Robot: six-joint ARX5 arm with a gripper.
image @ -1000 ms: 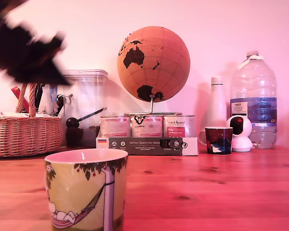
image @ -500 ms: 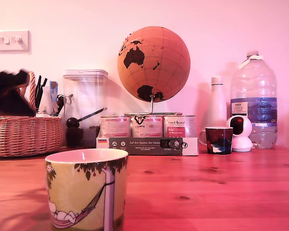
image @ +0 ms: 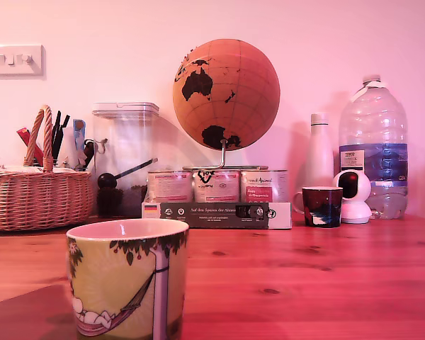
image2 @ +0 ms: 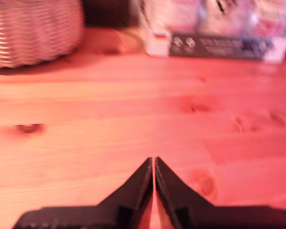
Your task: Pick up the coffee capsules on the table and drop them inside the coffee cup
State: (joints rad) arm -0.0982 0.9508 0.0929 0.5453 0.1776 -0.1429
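Wooden table (image: 326,276) fills scene; yellow-green coffee cup (image: 126,280) near camera, low in exterior view's left. Gripper (image2: 154,164) pinched closed, empty, over bare wood. No capsule visible; wicker basket (image2: 33,31) far behind.

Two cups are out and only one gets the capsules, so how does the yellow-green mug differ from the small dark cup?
The yellow-green mug looks far larger and stands nearest the camera; the small dark cup sits back beside the white camera. The mug shows a hammock cartoon; the cup is dark-patterned. Both stand upright on the wooden table.
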